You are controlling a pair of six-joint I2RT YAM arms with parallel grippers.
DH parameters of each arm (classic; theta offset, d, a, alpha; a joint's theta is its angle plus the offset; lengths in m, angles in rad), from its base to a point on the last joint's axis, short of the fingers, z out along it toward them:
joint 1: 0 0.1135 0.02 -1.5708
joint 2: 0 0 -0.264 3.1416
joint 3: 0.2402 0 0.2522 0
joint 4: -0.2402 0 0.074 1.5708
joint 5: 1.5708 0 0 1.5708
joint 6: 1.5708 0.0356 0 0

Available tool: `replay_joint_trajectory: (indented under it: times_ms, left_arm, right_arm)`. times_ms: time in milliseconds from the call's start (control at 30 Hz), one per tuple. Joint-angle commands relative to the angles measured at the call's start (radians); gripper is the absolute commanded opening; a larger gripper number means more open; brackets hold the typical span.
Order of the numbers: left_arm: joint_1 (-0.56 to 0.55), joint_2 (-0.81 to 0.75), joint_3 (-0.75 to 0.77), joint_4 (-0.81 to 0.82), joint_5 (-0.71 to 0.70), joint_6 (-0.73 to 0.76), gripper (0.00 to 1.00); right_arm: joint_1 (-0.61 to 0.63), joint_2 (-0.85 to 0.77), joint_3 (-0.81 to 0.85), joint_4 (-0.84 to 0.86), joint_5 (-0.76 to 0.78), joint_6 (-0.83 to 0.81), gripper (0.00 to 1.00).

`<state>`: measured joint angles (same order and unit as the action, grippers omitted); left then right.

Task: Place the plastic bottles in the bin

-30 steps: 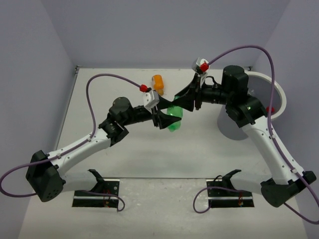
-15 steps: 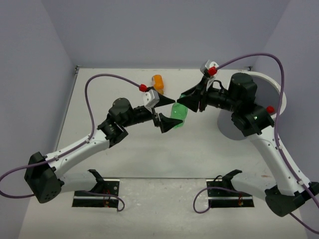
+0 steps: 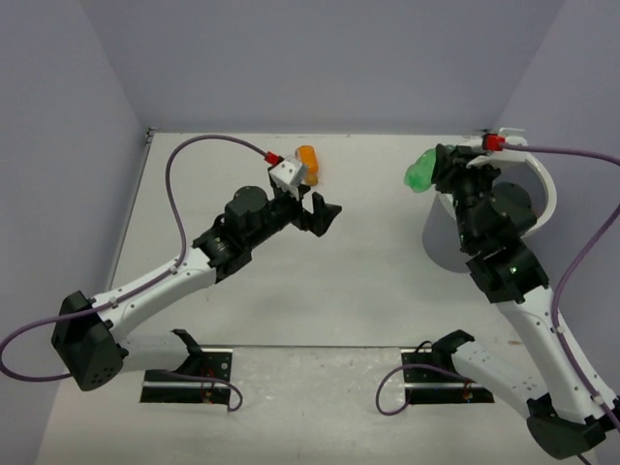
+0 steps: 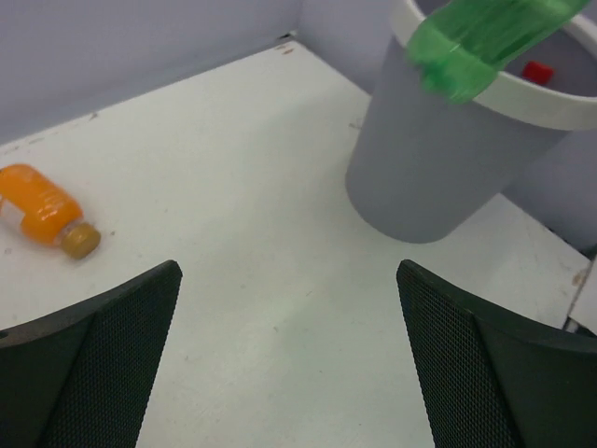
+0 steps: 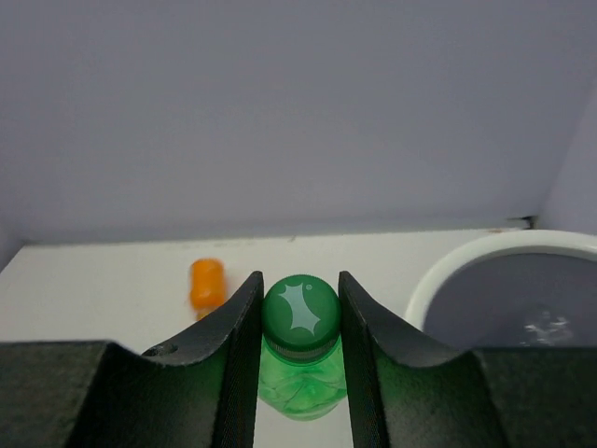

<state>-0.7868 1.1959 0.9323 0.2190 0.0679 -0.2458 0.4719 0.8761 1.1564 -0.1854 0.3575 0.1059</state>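
Note:
My right gripper point(image 5: 299, 313) is shut on the cap of a green plastic bottle point(image 5: 300, 373), held in the air just left of the bin point(image 5: 485, 261). The green bottle shows in the top view point(image 3: 418, 172) and in the left wrist view point(image 4: 485, 37), over the bin's near rim point(image 4: 522, 93). The bin is a grey bucket with a flat rim point(image 3: 547, 199), mostly hidden by the right arm. A short orange bottle point(image 3: 306, 159) lies on the table at the back, also seen from both wrists point(image 4: 42, 207) point(image 5: 207, 282). My left gripper point(image 3: 322, 213) is open and empty.
A red cap point(image 4: 536, 71) lies inside the bin. Purple walls close the table at the back and on both sides. The bare table point(image 4: 261, 187) lies between the orange bottle and the bin.

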Motion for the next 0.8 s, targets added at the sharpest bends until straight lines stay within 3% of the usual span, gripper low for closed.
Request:
replay_joint_trajectory:
  times_ms: [0, 133, 300, 367, 433, 467, 533, 767]
  left_arm:
    - [0.006, 0.094, 0.082, -0.098, -0.195, -0.067, 1.00]
    - [0.023, 0.177, 0.124, -0.098, -0.196, -0.098, 1.00]
    - [0.059, 0.212, 0.150, -0.123, -0.198, -0.130, 1.00]
    - [0.078, 0.220, 0.156, -0.136, -0.195, -0.144, 1.00]
    - [0.093, 0.224, 0.161, -0.152, -0.194, -0.150, 1.00]
    - [0.097, 0.226, 0.162, -0.162, -0.199, -0.151, 1.00]
    - [0.106, 0.227, 0.163, -0.176, -0.211, -0.152, 1.00]
    - [0.158, 0.242, 0.165, -0.184, -0.190, -0.177, 1.00]
  right_arm:
    - [-0.024, -0.043, -0.008, 0.278, 0.411, -0.100, 0.00]
    - [-0.065, -0.044, -0.039, 0.447, 0.525, -0.260, 0.00]
    - [-0.123, 0.030, -0.021, 0.486, 0.630, -0.328, 0.02]
    - [-0.136, 0.062, -0.017, 0.470, 0.635, -0.322, 0.20]
    - [-0.137, 0.077, -0.005, 0.368, 0.608, -0.250, 0.87]
    - [-0.138, 0.084, 0.014, 0.327, 0.595, -0.206, 0.94]
    - [-0.138, 0.094, 0.049, 0.246, 0.543, -0.136, 0.99]
    - [-0.138, 0.126, 0.112, 0.028, 0.206, 0.045, 0.99]
